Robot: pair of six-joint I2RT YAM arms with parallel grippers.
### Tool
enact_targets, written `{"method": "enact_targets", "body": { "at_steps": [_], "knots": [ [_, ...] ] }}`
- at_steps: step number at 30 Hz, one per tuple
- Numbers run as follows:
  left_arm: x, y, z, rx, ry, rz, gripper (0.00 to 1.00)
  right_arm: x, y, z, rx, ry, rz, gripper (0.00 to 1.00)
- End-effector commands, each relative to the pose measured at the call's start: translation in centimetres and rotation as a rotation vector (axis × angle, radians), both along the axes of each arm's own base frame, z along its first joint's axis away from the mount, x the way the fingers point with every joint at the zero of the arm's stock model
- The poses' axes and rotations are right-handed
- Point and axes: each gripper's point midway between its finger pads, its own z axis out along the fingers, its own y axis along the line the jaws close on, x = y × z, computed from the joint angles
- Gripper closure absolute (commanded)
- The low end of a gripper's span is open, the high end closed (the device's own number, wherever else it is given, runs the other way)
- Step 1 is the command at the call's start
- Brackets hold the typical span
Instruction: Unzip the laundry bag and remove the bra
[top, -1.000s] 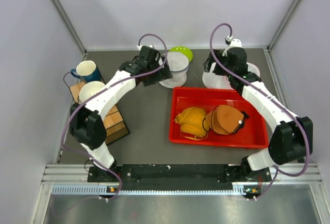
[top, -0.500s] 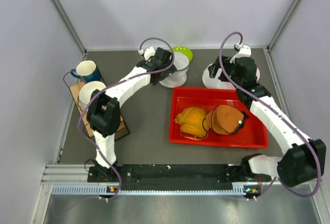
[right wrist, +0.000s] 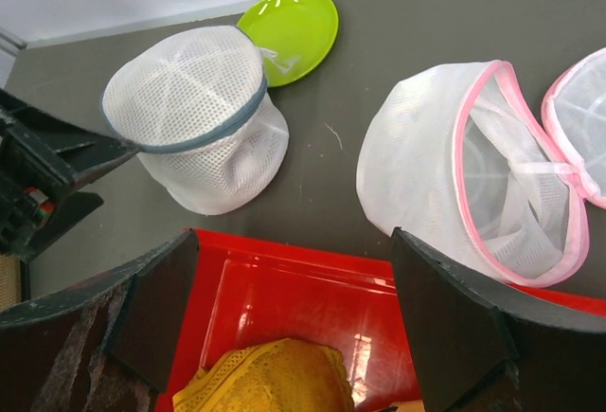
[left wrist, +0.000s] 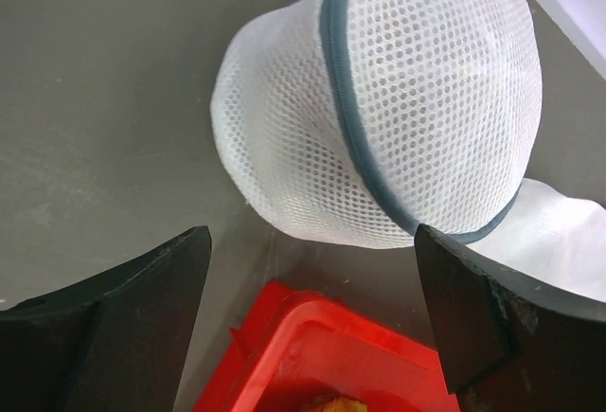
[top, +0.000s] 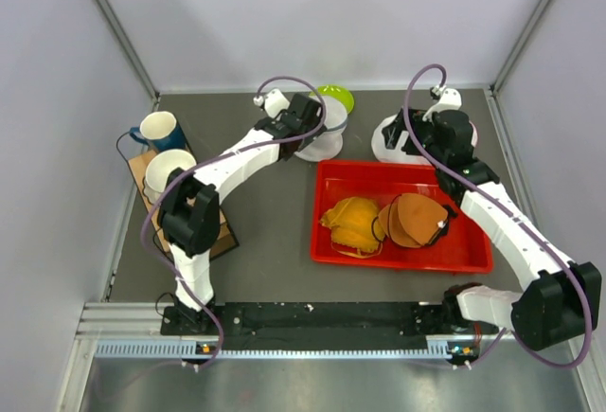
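Note:
A white mesh laundry bag with a grey zip band [top: 324, 126] lies at the back of the table, also in the left wrist view [left wrist: 398, 118] and the right wrist view [right wrist: 194, 118]. Its zip band looks closed. My left gripper [top: 301, 139] is open and empty just left of it [left wrist: 311, 241], not touching. My right gripper [top: 417, 144] is open and empty [right wrist: 294, 241], above a pink-trimmed bag. A yellow bra [top: 352, 223] and a brown bra [top: 412, 220] lie in the red tray [top: 322, 213].
A pink-trimmed mesh bag [right wrist: 426, 175] and a second one [right wrist: 582, 118] lie at the back right. A green plate [right wrist: 294, 19] sits behind the grey-trimmed bag. A blue mug [top: 161, 131], a white cup [top: 169, 168] and a wooden box [top: 204, 223] stand at the left.
My left arm has stretched out and its gripper has shifted right, closer to the grey-trimmed bag. My right wrist has moved right and slightly nearer, still over the pink-trimmed bag.

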Motion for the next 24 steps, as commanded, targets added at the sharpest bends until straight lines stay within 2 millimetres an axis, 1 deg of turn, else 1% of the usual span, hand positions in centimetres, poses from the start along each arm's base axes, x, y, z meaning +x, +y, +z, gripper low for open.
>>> {"method": "enact_targets", "body": {
  "at_steps": [1,3,4,5,6,7,8,9,10,11,12,13,14,16,17,19,20,21,22,23,24],
  "knots": [
    [0.3,1.9,5.3,-0.04,-0.141,0.086,0.05,0.1,0.7,0.9,0.036,-0.036,0.023,0.17],
    [0.7,1.9,4.5,-0.018,-0.128,0.091,0.04,0.4,0.8,0.8,0.048,-0.034,0.02,0.17],
    [1.1,1.5,4.8,-0.028,-0.131,0.091,0.03,0.3,1.3,0.7,0.061,-0.027,0.046,0.17],
    [1.3,1.1,4.5,-0.036,-0.122,0.082,0.03,0.3,1.5,0.8,0.069,-0.027,0.052,0.17],
    [1.7,0.7,3.6,-0.034,-0.108,0.084,0.03,0.3,1.7,0.7,0.075,-0.023,0.059,0.18],
    [2.2,0.4,4.1,-0.056,-0.12,0.095,0.03,0.1,2.0,0.9,0.086,-0.026,0.076,0.18],
    [2.7,0.0,2.9,-0.049,-0.105,0.095,0.03,0.1,2.1,0.7,0.095,-0.02,0.078,0.17],
    [3.2,-0.5,2.5,-0.048,-0.103,0.088,0.03,0.0,2.2,0.6,0.101,-0.016,0.08,0.17],
    [3.9,-1.1,3.2,-0.053,-0.113,0.073,0.04,-0.1,2.4,0.5,0.104,-0.011,0.09,0.17],
    [4.3,-1.5,1.4,-0.032,-0.079,0.068,0.04,-0.1,2.4,0.5,0.107,-0.008,0.094,0.17],
    [4.5,-1.8,0.9,-0.03,-0.064,0.062,0.04,-0.2,2.4,0.4,0.106,-0.004,0.094,0.18],
    [4.8,-2.1,1.0,-0.028,-0.059,0.059,0.04,-0.3,2.4,0.5,0.103,-0.006,0.095,0.18],
    [4.9,-2.2,-0.1,-0.021,-0.043,0.059,0.07,-0.4,2.4,0.5,0.099,-0.006,0.097,0.18],
    [5.2,-2.5,-0.2,-0.022,-0.048,0.044,0.17,-0.5,2.5,0.7,0.1,-0.012,0.107,0.18],
    [5.3,-2.6,0.1,-0.023,-0.053,0.03,0.45,-0.6,2.6,0.7,0.097,-0.014,0.118,0.19],
    [5.1,-2.5,1.0,0.001,-0.074,-0.006,0.76,-0.7,2.9,1.0,0.098,-0.021,0.137,0.2],
    [5.2,-2.5,3.1,-0.012,-0.117,-0.017,0.92,-0.7,3.0,1.0,0.092,-0.021,0.145,0.21],
    [5.1,-2.3,3.9,-0.003,-0.134,-0.032,1.0,-0.7,3.1,1.0,0.091,-0.017,0.153,0.21],
    [4.9,-1.9,4.7,0.03,-0.149,-0.067,1.0,-0.7,3.4,1.5,0.093,-0.022,0.173,0.21],
    [4.7,-1.7,7.0,0.029,-0.192,-0.09,1.0,-0.7,3.6,1.1,0.082,-0.004,0.187,0.17],
    [4.5,-1.6,7.9,0.06,-0.211,-0.143,1.0,-0.8,4.0,1.2,0.084,0.003,0.215,0.11]
  ]
}}
